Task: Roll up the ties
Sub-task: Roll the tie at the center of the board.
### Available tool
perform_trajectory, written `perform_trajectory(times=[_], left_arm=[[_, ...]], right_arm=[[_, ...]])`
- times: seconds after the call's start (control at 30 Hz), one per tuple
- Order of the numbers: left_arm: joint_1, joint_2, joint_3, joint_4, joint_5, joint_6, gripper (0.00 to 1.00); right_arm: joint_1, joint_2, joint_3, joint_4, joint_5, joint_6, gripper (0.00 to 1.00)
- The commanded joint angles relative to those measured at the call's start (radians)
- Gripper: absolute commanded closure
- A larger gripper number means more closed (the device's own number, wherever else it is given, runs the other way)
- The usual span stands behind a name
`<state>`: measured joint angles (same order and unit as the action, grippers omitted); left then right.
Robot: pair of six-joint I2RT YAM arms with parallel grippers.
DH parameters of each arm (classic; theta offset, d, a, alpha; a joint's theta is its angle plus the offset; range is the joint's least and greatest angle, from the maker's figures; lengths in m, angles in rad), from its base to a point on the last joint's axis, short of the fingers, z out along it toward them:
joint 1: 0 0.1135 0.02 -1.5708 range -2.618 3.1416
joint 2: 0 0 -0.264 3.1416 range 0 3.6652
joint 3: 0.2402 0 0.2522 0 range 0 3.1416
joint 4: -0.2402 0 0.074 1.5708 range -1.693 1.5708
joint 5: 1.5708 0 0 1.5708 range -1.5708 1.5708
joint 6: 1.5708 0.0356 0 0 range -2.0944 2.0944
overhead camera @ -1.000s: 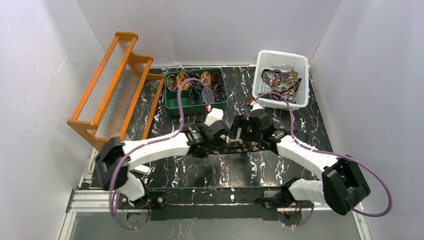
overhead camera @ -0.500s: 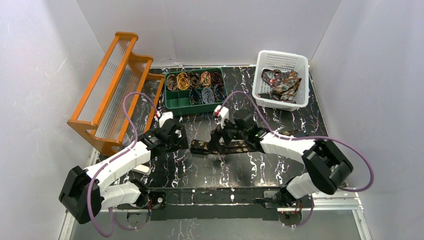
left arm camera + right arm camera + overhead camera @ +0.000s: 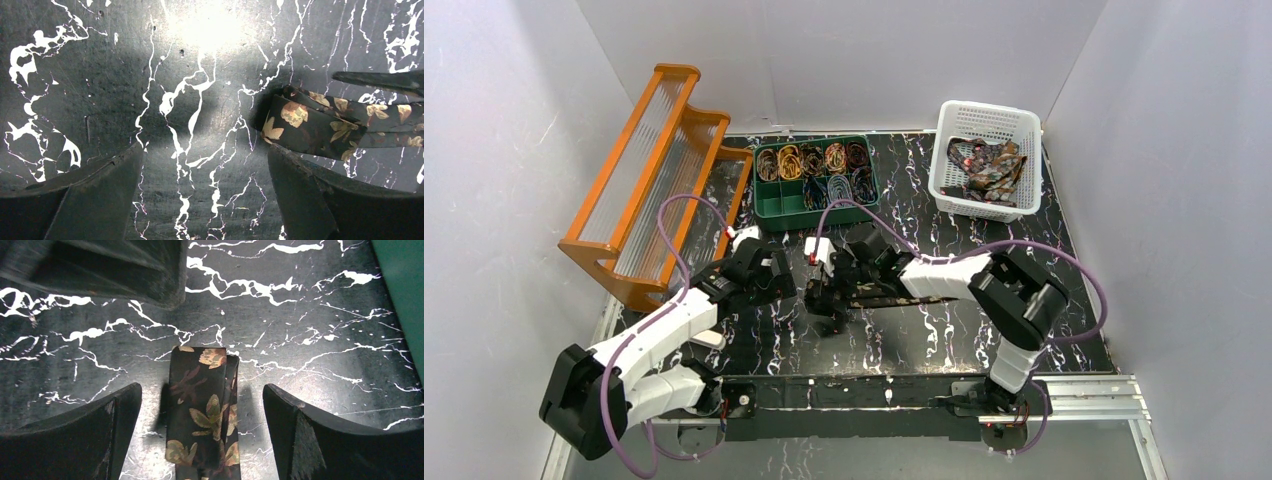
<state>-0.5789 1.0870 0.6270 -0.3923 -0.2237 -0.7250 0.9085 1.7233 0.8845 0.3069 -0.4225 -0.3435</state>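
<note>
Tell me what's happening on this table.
Two robot arms are working on a dark brown fabric necktie with tan leaves, which lies flat on the black marbled table. The right gripper is open, straddling the tie's folded end. The left gripper is open beside that end, holding nothing. Rolled ties fill a green plastic tray; loose ones wait in a white basket.

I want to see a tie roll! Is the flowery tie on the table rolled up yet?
Not rolled. The tie lies flat on the table, only its end folded over itself; no coil shows.
</note>
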Motion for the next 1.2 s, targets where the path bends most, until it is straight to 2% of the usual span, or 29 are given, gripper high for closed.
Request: perform_trajectory(times=[0.0,0.43,0.5,0.67,0.73,0.87,0.97,1.07,1.1,1.17], left_arm=[[0.013,-0.049,-0.017,-0.011,0.007,0.023,0.08],[0.031,-0.043,-0.016,-0.017,0.023,0.047,0.08],[0.031,-0.042,-0.017,-0.014,0.026,0.046,0.08],[0.033,-0.039,-0.026,-0.013,0.024,0.046,0.08],[0.033,-0.038,-0.03,-0.007,0.024,0.043,0.08],[0.033,-0.028,-0.03,-0.001,0.028,0.04,0.08],[0.033,-0.025,-0.031,0.0,0.033,0.035,0.09],[0.033,-0.031,-0.04,0.004,0.035,0.031,0.09],[0.033,-0.033,-0.044,0.005,0.036,0.03,0.09],[0.033,-0.033,-0.047,0.005,0.038,0.029,0.09]], right_arm=[[0.002,0.055,0.073,-0.023,-0.048,-0.071,0.01],[0.019,0.162,0.078,-0.017,0.001,-0.104,0.02],[0.019,0.162,0.064,-0.008,0.011,-0.091,0.07],[0.021,0.127,0.024,0.01,0.001,-0.071,0.31],[0.025,0.108,0.016,0.011,-0.006,-0.067,0.38],[0.045,0.093,0.012,-0.001,-0.012,-0.069,0.5],[0.056,0.094,0.014,-0.026,0.01,-0.079,0.54],[0.062,0.094,0.015,-0.037,0.022,-0.077,0.54],[0.065,0.094,0.014,-0.039,0.022,-0.078,0.5],[0.069,0.094,0.015,-0.036,0.033,-0.074,0.37]])
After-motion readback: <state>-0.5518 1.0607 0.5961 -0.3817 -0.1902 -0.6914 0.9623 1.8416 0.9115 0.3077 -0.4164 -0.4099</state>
